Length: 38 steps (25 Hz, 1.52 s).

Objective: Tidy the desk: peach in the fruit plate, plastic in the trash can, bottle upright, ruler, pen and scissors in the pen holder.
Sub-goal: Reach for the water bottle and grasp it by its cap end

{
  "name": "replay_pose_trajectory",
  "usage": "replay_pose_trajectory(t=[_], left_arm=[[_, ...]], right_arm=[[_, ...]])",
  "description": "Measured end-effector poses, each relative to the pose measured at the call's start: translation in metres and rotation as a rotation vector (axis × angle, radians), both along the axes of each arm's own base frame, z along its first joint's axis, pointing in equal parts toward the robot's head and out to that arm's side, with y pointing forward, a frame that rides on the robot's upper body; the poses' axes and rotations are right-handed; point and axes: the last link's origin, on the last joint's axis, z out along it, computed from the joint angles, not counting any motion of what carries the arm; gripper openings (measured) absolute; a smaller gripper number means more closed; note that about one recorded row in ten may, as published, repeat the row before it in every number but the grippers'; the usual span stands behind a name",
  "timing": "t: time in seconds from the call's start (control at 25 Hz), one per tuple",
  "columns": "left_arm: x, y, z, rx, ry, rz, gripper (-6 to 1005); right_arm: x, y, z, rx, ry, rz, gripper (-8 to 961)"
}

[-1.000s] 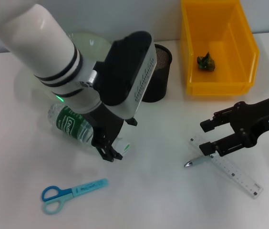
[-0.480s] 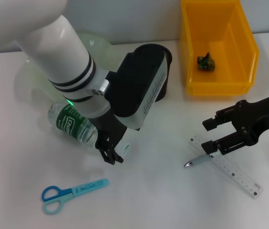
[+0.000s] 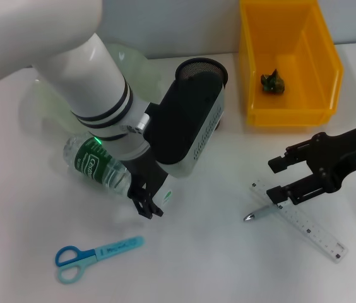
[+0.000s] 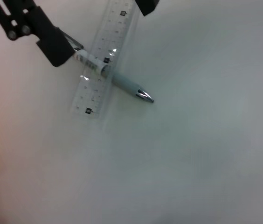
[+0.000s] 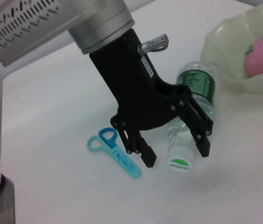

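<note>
Black left gripper (image 3: 151, 203) has lowered, open jaws straddling bottle (image 3: 96, 165) neck.

Robot lab test bench, plain white table (image 3: 216, 265), yellow storage bin (image 3: 290, 113), staged desk items

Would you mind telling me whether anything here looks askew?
The bottle lies on its side under the left gripper, whose open jaws straddle its cap end. The pen lies crosswise under the ruler.
</note>
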Motion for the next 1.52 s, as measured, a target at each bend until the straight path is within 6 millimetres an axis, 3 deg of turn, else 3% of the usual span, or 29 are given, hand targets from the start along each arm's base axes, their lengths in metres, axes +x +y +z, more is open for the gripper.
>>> replay_pose_trajectory(t=[0.4, 0.76, 0.96, 1.52], left_arm=[[-0.002, -0.002, -0.006, -0.006, 0.006, -0.012, 863], [-0.008, -0.001, -0.01, 0.004, 0.019, -0.026, 753], [-0.01, 0.0, -0.011, 0.011, 0.023, -0.037, 517], [-0.008, 0.0, -0.011, 0.03, 0.01, -0.016, 419]], right_arm=[[0.0, 0.0, -0.001, -0.002, 0.002, -0.001, 755], [0.0, 0.0, -0.002, -0.003, 0.004, -0.003, 755], [0.0, -0.001, -0.002, -0.003, 0.004, -0.004, 755], [0.0, 0.0, 0.0, 0.0, 0.001, -0.005, 756]])
